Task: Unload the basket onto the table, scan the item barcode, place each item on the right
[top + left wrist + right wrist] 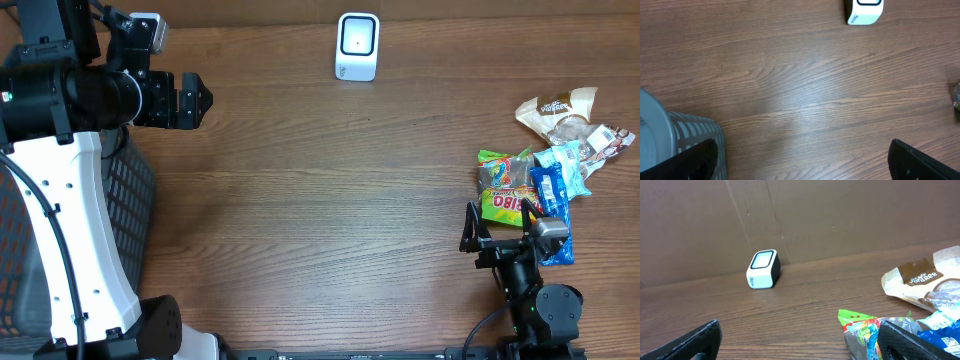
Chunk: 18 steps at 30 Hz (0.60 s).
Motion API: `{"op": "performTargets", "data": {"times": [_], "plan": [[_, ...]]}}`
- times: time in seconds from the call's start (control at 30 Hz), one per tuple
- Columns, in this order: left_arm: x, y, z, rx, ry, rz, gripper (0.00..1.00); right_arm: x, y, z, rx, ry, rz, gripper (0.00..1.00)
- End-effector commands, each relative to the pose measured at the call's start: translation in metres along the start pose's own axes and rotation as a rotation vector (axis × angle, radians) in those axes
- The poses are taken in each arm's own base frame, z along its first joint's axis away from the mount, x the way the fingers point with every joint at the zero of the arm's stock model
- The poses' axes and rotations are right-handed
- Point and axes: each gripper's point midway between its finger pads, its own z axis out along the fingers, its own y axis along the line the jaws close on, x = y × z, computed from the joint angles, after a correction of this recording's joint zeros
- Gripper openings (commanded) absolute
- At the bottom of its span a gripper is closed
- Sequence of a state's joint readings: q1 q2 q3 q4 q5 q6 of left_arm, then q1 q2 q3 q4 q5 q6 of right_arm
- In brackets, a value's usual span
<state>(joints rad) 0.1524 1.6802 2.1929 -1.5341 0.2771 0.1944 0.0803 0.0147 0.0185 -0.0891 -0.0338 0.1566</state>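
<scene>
Clock directions are read off the overhead view. Nearest, at 5 o'clock, the right gripper point(497, 222) is sitting low over the table point(320, 220) with its jaws spread wide and nothing between them. Its right finger is overlapping the near edge of the green gummy bag point(503, 192); contact cannot be told. On the right wrist view the same bag is showing just inside that finger.

The snack pile is lying at 3 to 4 o'clock. The green gummy bag is at its left side, the blue packet point(553, 205) is touching it on the right and running toward the arm, and the tan snack bag point(556, 108) is lying at the far end of the pile, with small clear-wrapped packets between, too jumbled to sort.

At 9 o'clock a grey mesh basket point(135, 200) is standing partly under the white left arm.

At 10 o'clock the left gripper point(200, 97) is hanging above bare wood, pointing toward 3 o'clock, fingers fully apart and gripping nothing.

Farthest, at 12 o'clock, the white scanner point(357, 46) is standing upright near the table's back edge, well apart from the pile and both grippers.
</scene>
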Motion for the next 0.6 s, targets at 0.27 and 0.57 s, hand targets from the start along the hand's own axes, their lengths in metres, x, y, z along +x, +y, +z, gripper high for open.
{"op": "performTargets", "data": {"times": [0.27,0.57], "plan": [[0.000,-0.003,-0.003,0.011,-0.004,0.009,1.00,0.001,0.000,0.000,0.000,-0.007,0.002,1.00],[-0.020,-0.012,-0.023,0.003,-0.227,0.083,1.00,0.001,0.000,0.000,0.000,-0.007,0.002,1.00]]}}
